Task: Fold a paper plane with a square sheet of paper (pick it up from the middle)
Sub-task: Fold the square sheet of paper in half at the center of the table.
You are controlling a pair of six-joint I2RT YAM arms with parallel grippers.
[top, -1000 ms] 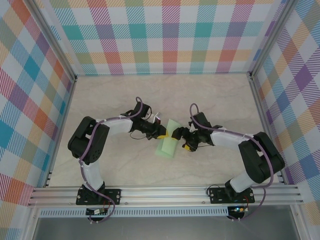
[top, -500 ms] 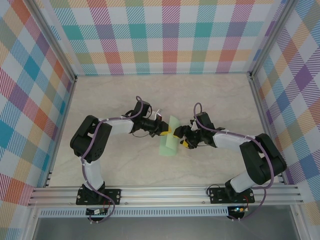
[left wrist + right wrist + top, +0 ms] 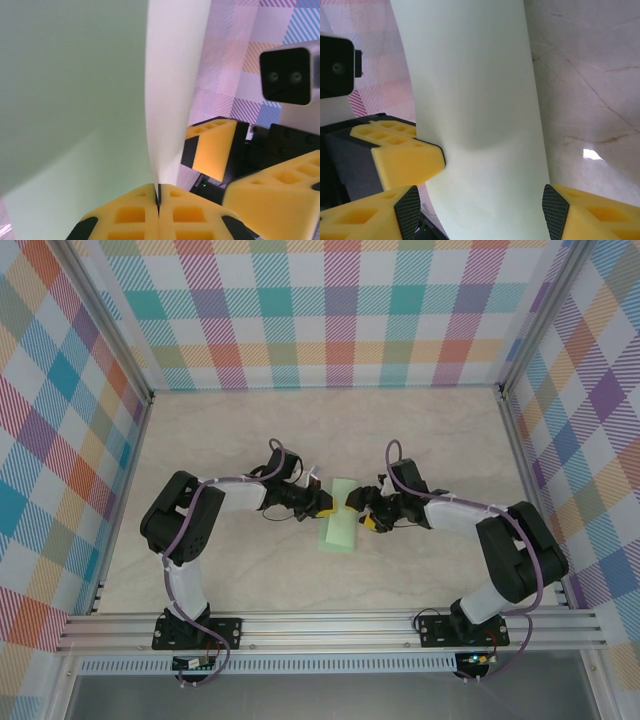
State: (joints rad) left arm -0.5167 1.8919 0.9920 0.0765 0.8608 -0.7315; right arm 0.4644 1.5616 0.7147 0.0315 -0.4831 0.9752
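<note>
Square sheet of paper (image 3: pixel 340 527): state position and condition.

— Folded into a long, bowed strip. It hangs over the table (image 3: pixel 430 440), between the two grippers. Whether its near end touches the surface cannot be told.

— Grip status at the sheet?

— Left gripper (image 3: pixel 159 202), at the sheet's left edge: fingers fully closed, pinching the layers at one narrow spot. Right gripper (image 3: pixel 482 200), at the sheet's right side: fingers wide apart, straddling the bowed strip, one pad near each edge. No clamping is evident there, and pad contact cannot be confirmed.

— Failure modes?

— Three are judged likely.
1. Single-point support. The sheet probably pivots or slips at the left pinch if that arm swings, because thin paper offers little friction.
2. Misplaced crease. If the right fingers close on the bow as it lies, the layers may buckle and crease off the centre line, spoiling the later folds.
3. Tearing. Should the right side clamp and the arms then draw away from the sheet in opposite directions, the paper may rip at the left pinch.
</note>
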